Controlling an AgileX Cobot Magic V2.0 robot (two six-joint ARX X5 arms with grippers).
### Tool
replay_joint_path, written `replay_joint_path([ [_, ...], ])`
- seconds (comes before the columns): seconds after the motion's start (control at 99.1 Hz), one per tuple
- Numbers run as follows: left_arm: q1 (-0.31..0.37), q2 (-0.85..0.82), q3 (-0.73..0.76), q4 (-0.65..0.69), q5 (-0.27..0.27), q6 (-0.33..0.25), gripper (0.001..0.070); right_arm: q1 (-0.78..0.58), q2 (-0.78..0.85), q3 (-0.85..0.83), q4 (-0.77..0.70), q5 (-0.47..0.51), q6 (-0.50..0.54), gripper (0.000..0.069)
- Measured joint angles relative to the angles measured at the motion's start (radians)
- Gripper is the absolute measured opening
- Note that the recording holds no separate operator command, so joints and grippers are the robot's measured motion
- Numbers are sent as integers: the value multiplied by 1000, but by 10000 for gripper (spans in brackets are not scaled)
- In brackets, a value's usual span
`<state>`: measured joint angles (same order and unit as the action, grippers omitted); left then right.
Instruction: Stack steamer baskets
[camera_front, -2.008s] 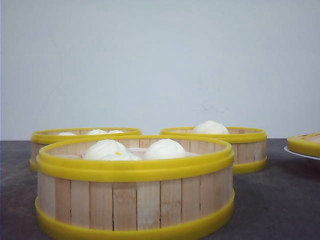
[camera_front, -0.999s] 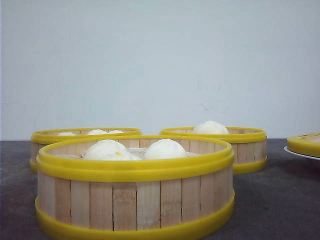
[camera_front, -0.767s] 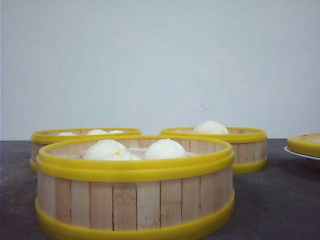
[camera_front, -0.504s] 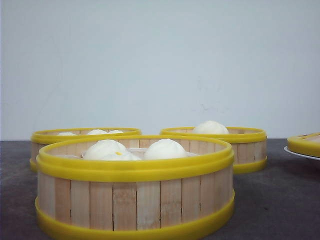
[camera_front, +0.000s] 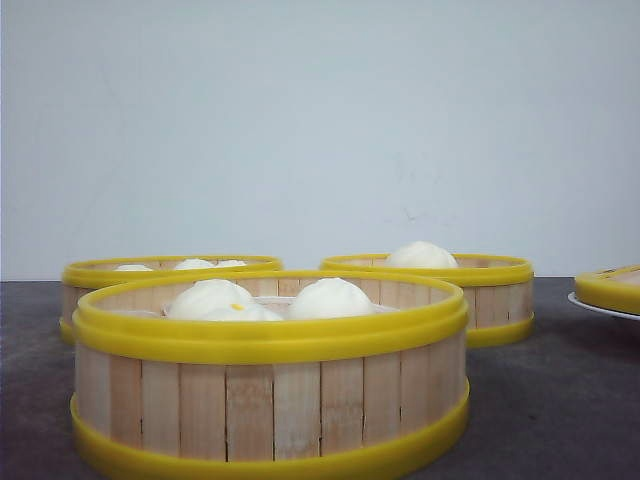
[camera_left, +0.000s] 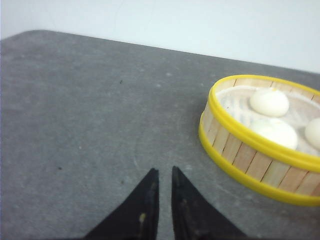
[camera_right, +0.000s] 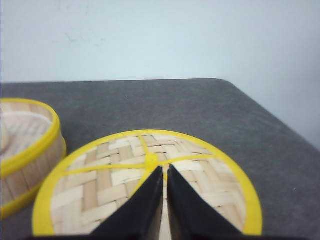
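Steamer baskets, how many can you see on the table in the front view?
3. The nearest basket sits front and centre, one basket is behind it to the left, and another behind to the right. None are stacked yet.

I see three steamer baskets upright and unstacked: nearest basket (camera_front: 270, 375) in front, left basket (camera_front: 165, 272) and right basket (camera_front: 450, 280) behind, buns inside.

The front camera sits low at table level, close in front of the nearest steamer basket (camera_front: 270, 375); both wrist cameras look obliquely down past their fingertips.
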<state>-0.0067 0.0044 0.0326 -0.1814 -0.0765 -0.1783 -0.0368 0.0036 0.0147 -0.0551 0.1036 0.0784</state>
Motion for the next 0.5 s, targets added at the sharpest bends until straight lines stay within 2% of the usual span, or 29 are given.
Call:
replay_joint_path([
  [0.091,0,0,0,0,0,-77,18,0,0,0,-6,-5,93,10],
  [0.212,0,0,0,0,0,-175,18,0,0,0,-21,-63,240,10],
  [0.504,0,0,0,29,9,-231,18,0,0,0,5,-61,373,10],
])
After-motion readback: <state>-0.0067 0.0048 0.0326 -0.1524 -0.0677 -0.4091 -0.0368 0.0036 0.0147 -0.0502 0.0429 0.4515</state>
